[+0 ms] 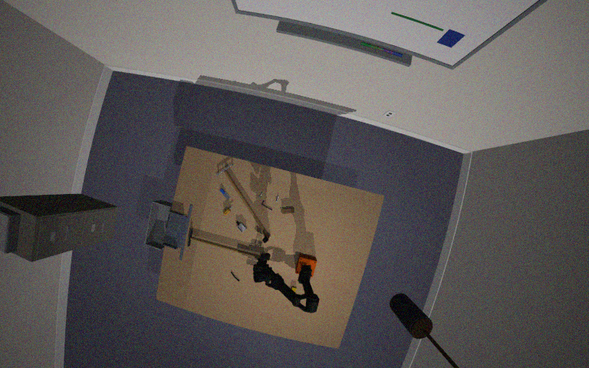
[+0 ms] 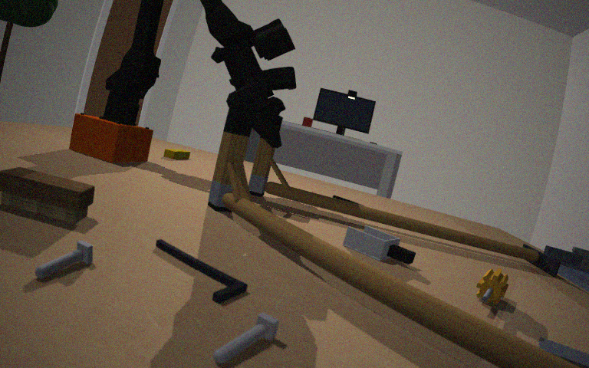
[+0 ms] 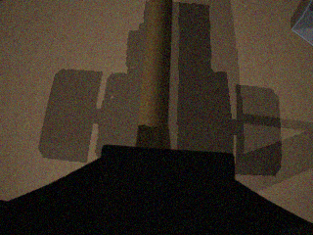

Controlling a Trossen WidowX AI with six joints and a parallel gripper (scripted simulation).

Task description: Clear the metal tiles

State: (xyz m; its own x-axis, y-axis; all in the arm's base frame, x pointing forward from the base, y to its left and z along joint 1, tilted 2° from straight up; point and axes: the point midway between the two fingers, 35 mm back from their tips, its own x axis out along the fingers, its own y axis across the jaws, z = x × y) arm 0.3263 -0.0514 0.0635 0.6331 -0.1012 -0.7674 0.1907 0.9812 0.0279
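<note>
My gripper (image 1: 262,259) (image 2: 261,138) is shut on the upright wooden grip of the long scraper (image 1: 217,240) (image 2: 390,220) (image 3: 154,73). The scraper's pole runs flat over the table to its dark blade (image 1: 189,231) (image 2: 547,259), which stands at the near edge of the grey steel bench plate (image 1: 176,225). The catch box (image 1: 155,225) sits beyond the plate, off the table's left edge. The metal tiles are too small to make out. In the wrist view the pole runs straight away from the dark gripper body; the fingers are hidden.
A second long wooden tool (image 1: 245,202) (image 2: 347,268) lies close beside the scraper, its upright grip (image 2: 226,166) right next to my gripper. Two bolts (image 2: 64,260) (image 2: 247,338), a hex key (image 2: 199,268), a wooden block (image 2: 43,191), a yellow gear (image 2: 491,281) and a grey box (image 2: 373,242) lie around. The orange arm base (image 1: 306,261) (image 2: 110,139) stands behind.
</note>
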